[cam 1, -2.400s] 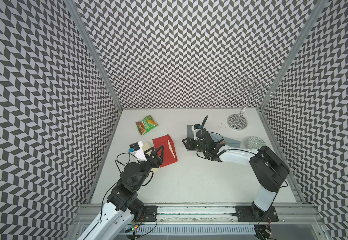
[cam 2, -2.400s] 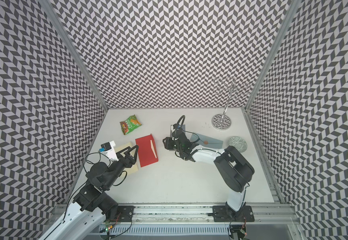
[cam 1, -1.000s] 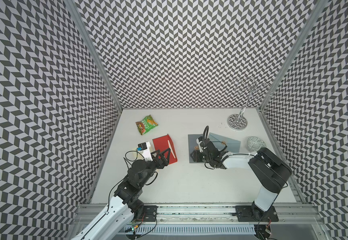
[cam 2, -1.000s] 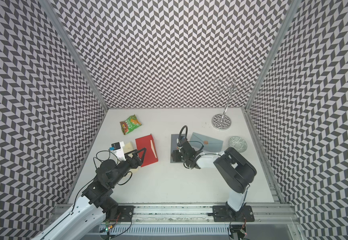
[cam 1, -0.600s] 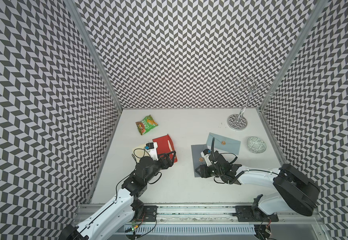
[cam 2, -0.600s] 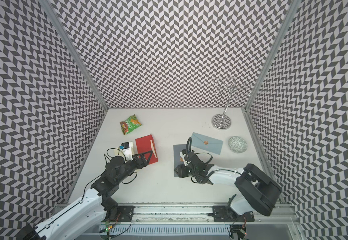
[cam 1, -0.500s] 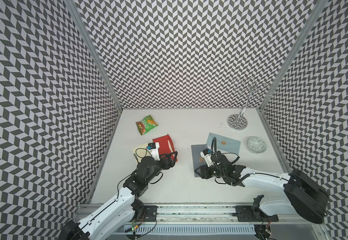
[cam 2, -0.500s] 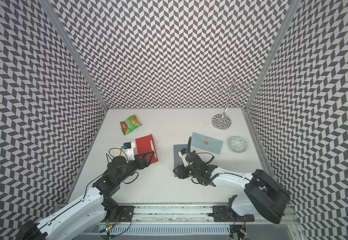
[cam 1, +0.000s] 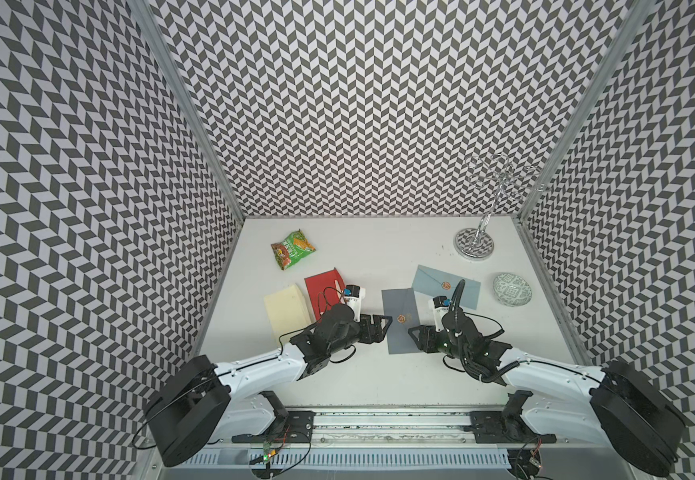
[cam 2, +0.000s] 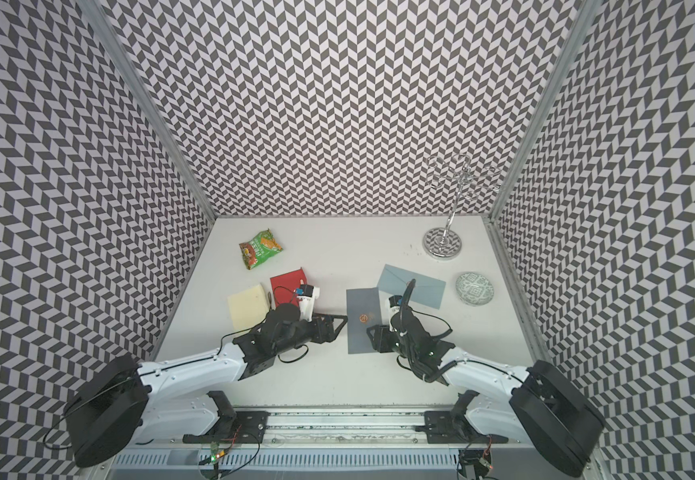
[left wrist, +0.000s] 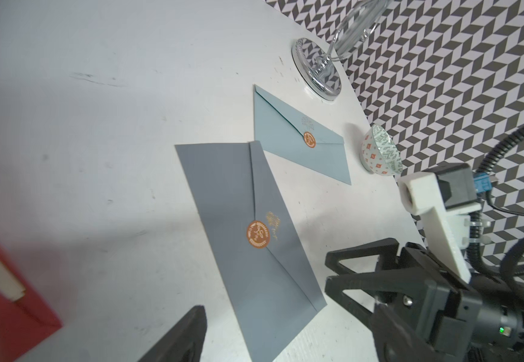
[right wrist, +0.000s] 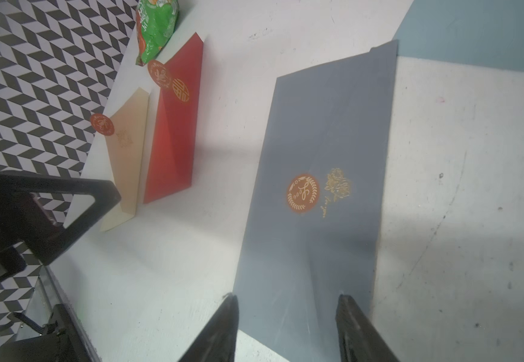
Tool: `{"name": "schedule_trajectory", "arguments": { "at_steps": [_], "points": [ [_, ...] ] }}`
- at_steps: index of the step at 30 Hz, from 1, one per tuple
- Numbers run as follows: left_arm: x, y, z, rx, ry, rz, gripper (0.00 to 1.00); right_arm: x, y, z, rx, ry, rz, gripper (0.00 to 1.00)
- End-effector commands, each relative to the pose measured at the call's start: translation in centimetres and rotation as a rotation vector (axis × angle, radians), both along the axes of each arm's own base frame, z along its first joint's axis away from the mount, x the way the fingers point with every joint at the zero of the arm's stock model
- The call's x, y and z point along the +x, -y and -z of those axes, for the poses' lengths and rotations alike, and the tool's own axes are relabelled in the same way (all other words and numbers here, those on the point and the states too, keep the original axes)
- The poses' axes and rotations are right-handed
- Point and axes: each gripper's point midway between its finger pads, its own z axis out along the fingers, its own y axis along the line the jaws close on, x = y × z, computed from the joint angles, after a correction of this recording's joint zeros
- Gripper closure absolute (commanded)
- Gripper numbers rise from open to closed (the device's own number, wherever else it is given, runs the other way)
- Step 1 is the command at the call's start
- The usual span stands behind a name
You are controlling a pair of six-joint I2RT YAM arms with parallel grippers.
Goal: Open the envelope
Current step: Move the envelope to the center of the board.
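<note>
The dark grey envelope lies flat mid-table, its flap held shut by a round orange seal. My left gripper is open and low by the envelope's left edge, its tips just short of it. Both of its fingers show in the left wrist view, beside the envelope. My right gripper comes in from the right, open. Its two fingertips stand apart over the envelope's near end, with nothing pinched between them.
A light blue envelope lies just behind the grey one. A red envelope and a cream one lie at the left, with a green snack packet behind them. A patterned bowl and a chrome stand stand at the back right.
The grey envelope has slid toward the table's front under my right gripper. My left gripper has swung right, away from the red envelope to the grey one's left edge.
</note>
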Motion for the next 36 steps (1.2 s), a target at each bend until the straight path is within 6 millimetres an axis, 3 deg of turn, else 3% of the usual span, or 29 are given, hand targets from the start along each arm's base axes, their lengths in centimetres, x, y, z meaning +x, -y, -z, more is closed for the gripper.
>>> {"name": "schedule_trajectory", "arguments": {
  "at_steps": [1, 7, 18, 26, 36],
  "points": [
    [0.7, 2.1, -0.6, -0.007, 0.035, 0.038, 0.21, 1.3, -0.3, -0.7, 0.055, 0.009, 0.039, 0.48],
    [1.9, 3.7, 1.6, 0.059, 0.002, 0.052, 0.33, 1.5, 0.5, 0.1, 0.090, -0.029, 0.075, 0.49],
    [1.8, 7.0, 6.0, 0.090, -0.083, 0.127, 0.39, 1.8, 2.4, 0.1, 0.144, -0.024, 0.164, 0.41],
    [0.9, 6.0, 8.4, 0.164, -0.120, 0.139, 0.41, 2.0, 3.5, -0.4, 0.141, 0.005, 0.200, 0.36],
    [-4.5, 3.1, 11.9, 0.212, -0.195, 0.210, 0.45, 1.9, 3.1, -0.2, 0.154, -0.008, 0.164, 0.36]
  ]
}}
